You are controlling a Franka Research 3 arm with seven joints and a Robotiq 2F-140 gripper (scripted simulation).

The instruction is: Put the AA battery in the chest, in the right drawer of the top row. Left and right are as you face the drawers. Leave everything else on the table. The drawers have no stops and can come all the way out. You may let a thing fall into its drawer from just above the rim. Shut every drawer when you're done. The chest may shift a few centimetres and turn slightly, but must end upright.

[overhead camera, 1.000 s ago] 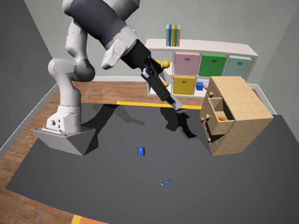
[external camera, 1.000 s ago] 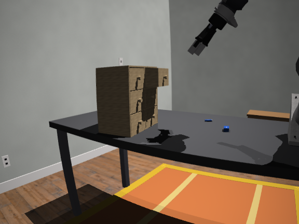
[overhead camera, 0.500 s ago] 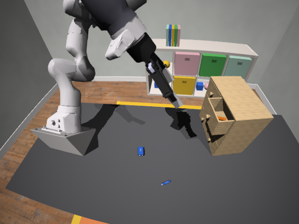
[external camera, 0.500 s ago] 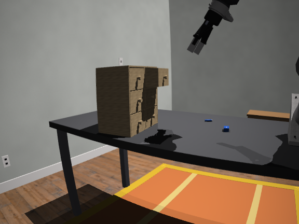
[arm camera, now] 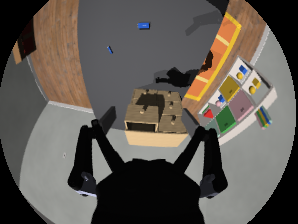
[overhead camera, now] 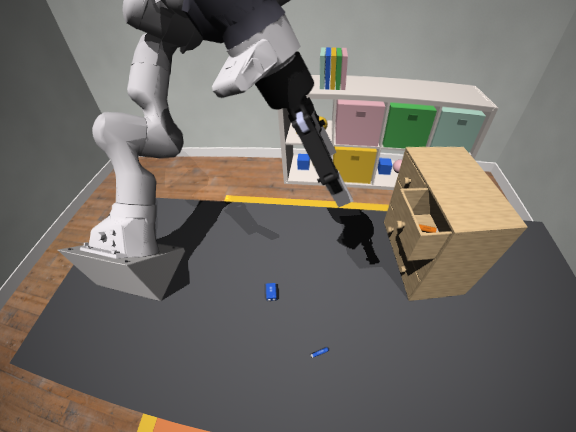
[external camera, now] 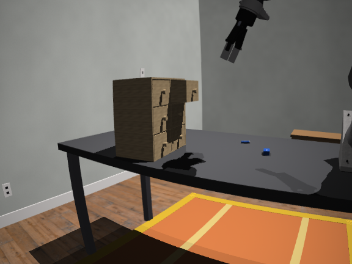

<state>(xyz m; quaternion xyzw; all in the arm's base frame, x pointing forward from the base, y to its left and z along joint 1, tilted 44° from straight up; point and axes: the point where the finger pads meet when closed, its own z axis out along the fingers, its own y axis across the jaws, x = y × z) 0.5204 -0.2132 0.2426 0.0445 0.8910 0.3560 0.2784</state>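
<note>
While high above the table, gripper tilted down toward the chest, fingers spread wide with nothing between them, well clear of every object. Seen from the wrist view in front of the wooden chest, pointed down at a slant at its drawer fronts. Chest upright near the table's edge, three rows of two drawers, small knobs on each front. One top-row drawer pulled partway out, on the right as the fronts are faced, with an orange item lying inside; other drawers shut flush. AA battery, blue and cylindrical, flat on the dark table well apart from the chest and from the gripper. Blue rectangular block-shaped battery nearer the arm's base, apart from the AA battery. Gripper's shadow cast on the table just beside the chest front. Shelf unit with coloured bins against the back wall
</note>
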